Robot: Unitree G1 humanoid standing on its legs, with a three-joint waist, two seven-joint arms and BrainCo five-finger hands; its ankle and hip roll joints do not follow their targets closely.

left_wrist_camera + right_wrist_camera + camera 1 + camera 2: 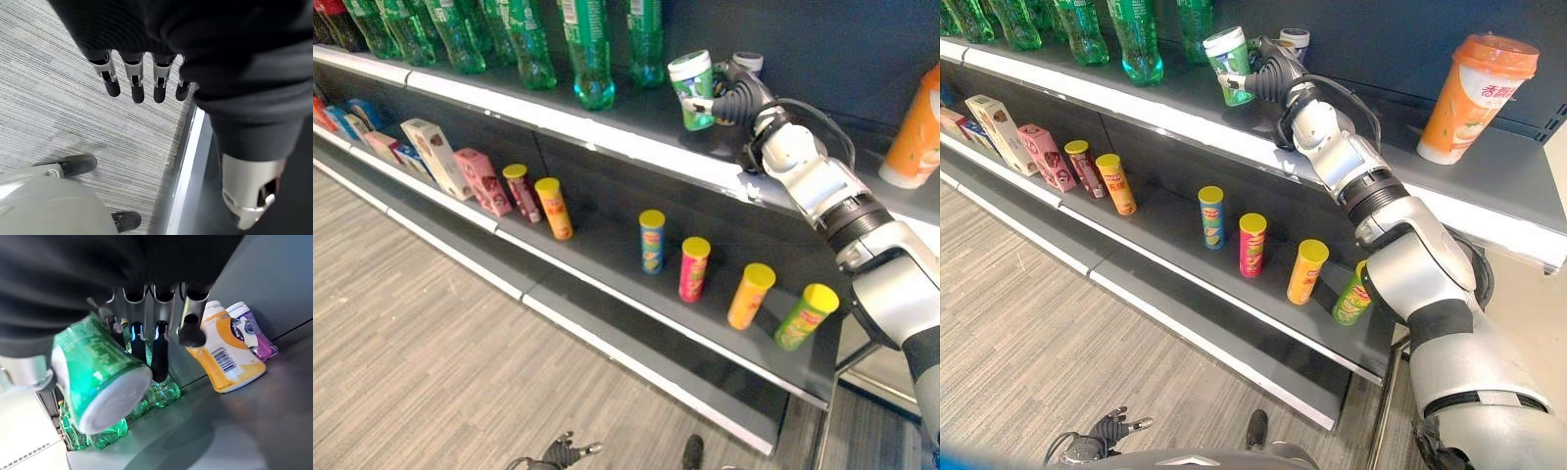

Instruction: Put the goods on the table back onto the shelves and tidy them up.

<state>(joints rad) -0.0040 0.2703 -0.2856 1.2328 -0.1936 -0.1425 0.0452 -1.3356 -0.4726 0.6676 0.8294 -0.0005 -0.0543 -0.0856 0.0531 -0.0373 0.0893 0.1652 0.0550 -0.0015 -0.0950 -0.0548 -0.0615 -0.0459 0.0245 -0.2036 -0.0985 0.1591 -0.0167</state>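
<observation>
A green cup with a white lid (693,90) is tilted just above the top shelf (607,132), to the right of the green bottles. My right hand (736,98) reaches in from the right and is opening around the cup. The right wrist view shows the cup (98,377) beside the fingers (159,352), its base lifted off the shelf. My left hand (1111,429) hangs low over the floor with its fingers (137,81) relaxed and nothing in it.
Green bottles (587,49) line the top shelf on the left. A yellow cup (222,352) and a purple cup (252,330) stand behind the held cup. A tall orange cup (1474,93) stands far right. Several tube cans (652,240) and boxes (435,157) occupy the lower shelf.
</observation>
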